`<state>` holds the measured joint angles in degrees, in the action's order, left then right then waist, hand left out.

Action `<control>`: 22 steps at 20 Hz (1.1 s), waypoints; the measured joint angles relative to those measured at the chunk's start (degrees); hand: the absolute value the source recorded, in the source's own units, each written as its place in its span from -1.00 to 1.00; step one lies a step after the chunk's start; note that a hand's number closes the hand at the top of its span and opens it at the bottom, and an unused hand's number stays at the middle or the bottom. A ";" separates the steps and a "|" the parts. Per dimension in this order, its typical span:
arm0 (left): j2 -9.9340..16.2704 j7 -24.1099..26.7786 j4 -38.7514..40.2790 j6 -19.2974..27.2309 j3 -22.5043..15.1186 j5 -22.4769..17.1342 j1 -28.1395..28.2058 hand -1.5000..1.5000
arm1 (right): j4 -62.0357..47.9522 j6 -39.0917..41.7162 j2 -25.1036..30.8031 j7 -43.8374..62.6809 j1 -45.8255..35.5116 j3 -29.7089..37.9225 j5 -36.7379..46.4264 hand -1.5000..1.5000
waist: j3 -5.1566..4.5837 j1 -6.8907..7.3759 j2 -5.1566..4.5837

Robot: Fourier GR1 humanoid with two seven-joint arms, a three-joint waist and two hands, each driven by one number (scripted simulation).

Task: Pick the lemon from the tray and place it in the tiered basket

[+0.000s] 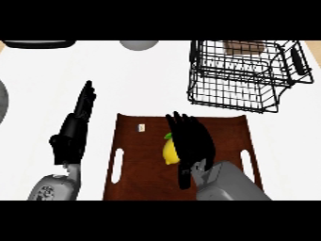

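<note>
One lemon (170,151) lies ungrasped on tray (132,141); right hand (189,141) fingers straight beside it; tiered basket (243,75) unreached.

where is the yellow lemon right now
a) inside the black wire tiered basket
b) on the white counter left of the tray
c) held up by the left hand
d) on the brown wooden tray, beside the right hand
d: the yellow lemon lies on the brown wooden tray, right against the fingers of the black right hand, while the black wire tiered basket stands further back and the left hand rests open left of the tray.
</note>
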<state>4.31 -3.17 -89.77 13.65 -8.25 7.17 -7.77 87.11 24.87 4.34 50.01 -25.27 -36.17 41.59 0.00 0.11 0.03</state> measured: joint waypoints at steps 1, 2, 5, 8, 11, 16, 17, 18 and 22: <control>-0.13 -0.87 -0.71 -0.07 0.03 0.19 -0.32 0.00 | -0.46 0.06 -0.69 -0.24 0.27 0.23 0.84 -1.00 | 0.00 0.00 0.00; 0.12 -0.15 0.62 -0.61 0.94 -0.18 -0.94 0.00 | -0.82 -0.03 -0.90 -0.96 0.53 0.69 1.44 -1.00 | 0.00 -0.03 -0.01; -0.19 -0.61 0.49 -0.99 1.35 0.15 -1.43 0.00 | -2.42 -1.64 -2.16 -2.31 1.72 0.82 3.49 -1.00 | 0.00 -0.01 -0.01; 0.00 -0.24 0.00 -2.04 2.08 -0.20 -0.54 0.00 | -3.74 -2.79 -3.15 -2.89 1.97 0.99 4.38 -1.00 | 0.00 0.04 -0.02; -0.43 0.31 0.63 -2.16 2.41 0.28 -0.59 0.00 | -3.01 -3.43 -2.75 -3.93 3.37 1.46 5.07 -1.00 | 0.00 0.00 -0.02; -0.63 0.28 -0.72 -2.67 2.36 0.54 0.81 0.00 | -7.20 -10.48 -3.36 -7.15 3.94 0.53 9.14 1.00 | 0.01 0.11 -0.03; -0.54 -0.33 -0.72 -2.82 2.61 0.47 0.24 0.00 | -7.93 -11.74 -3.51 -7.72 3.93 -0.05 10.61 1.00 | -0.01 0.08 -0.02; -0.17 -0.30 -0.42 -3.29 3.19 0.06 -0.28 0.00 | -8.74 -12.06 -3.34 -8.41 3.13 -0.26 11.74 1.00 | -0.01 0.09 0.00; -1.05 0.00 1.27 -2.90 3.14 0.75 -1.66 0.00 | -11.83 -14.69 -3.53 -11.34 1.20 -0.68 15.88 1.00 | -0.05 0.05 0.18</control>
<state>3.26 -3.17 -88.50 10.75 -5.11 7.92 -9.44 75.28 10.18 0.80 38.67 -24.07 -36.85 57.47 -0.06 0.16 0.22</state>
